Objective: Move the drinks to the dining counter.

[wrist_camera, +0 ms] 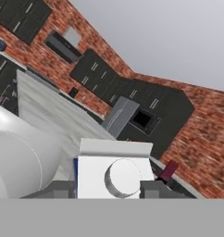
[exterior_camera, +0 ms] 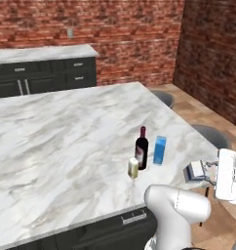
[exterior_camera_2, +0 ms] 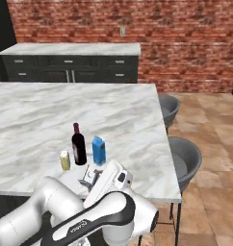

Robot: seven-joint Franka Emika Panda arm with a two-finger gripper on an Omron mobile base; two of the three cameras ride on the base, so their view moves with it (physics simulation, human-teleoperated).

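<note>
One wine bottle [exterior_camera: 141,148], one blue carton [exterior_camera: 159,150], one pale-yellow jar [exterior_camera: 133,168], one white carton [exterior_camera: 194,171], two stools [exterior_camera_2: 185,161].

- Arm [exterior_camera: 178,205]: white, elbow bent low, forearm raised toward right side of left base view.
- Tool [exterior_camera: 200,172]: turned sideways, fingers [wrist_camera: 153,189] closed on white carton [wrist_camera: 115,171].

i'm seeing the white carton [wrist_camera: 115,173] in the claw [wrist_camera: 109,190] getting cut off at the bottom of the hand view. the wine bottle [wrist_camera: 168,171] is showing just its red cap there, and the arm is hiding part of the worktop's [exterior_camera_2: 137,158] near edge.
</note>
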